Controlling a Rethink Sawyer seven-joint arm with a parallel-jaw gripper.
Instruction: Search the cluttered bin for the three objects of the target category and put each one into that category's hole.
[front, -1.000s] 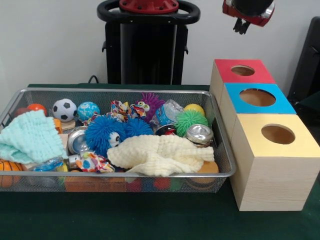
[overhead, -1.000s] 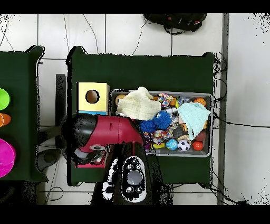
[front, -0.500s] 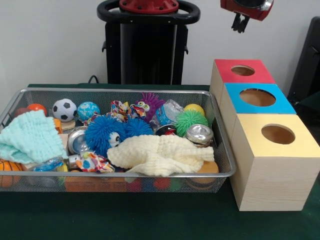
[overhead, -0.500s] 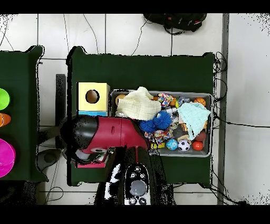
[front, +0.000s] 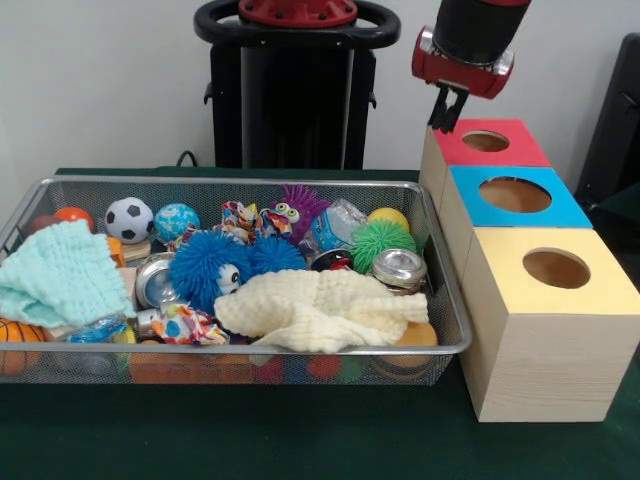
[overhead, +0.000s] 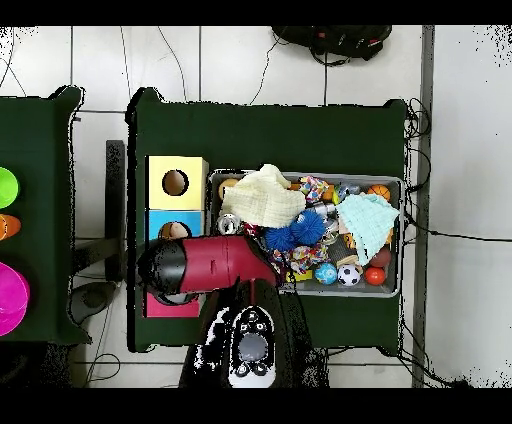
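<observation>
Since the earlier frames the arm has come down and swung toward the bin side: the gripper (front: 443, 115), before high near the picture's top edge, now hangs lower, just above the far-left corner of the red-topped box (front: 483, 145). Its dark fingers point downward, close together, with nothing between them; whether they are fully closed cannot be told.

In the front view, the wire bin (front: 445, 330) sits on the green table (front: 300, 440), packed with toys. A cream cloth (front: 320, 308) lies across the front right, a mint cloth (front: 55, 272) at the left. Between them rest a blue spiky ball (front: 205, 265), a purple spiky toy (front: 297, 208) with eyes, a green spiky ball (front: 380, 240), a soccer ball (front: 129, 219), a blue globe ball (front: 177, 221), a yellow ball (front: 389, 217) and a metal tin (front: 399, 268). Right of the bin stand three boxes in a row, each with a round hole: the red-topped one farthest, a blue-topped box (front: 515, 198) in the middle, a yellow-topped box (front: 550, 275) nearest.

In the overhead view, the red arm (overhead: 215, 265) covers most of the red-topped box and reaches toward the bin's (overhead: 400, 290) edge. The yellow-topped box (overhead: 177, 183) and part of the blue-topped box (overhead: 170, 222) are exposed.
</observation>
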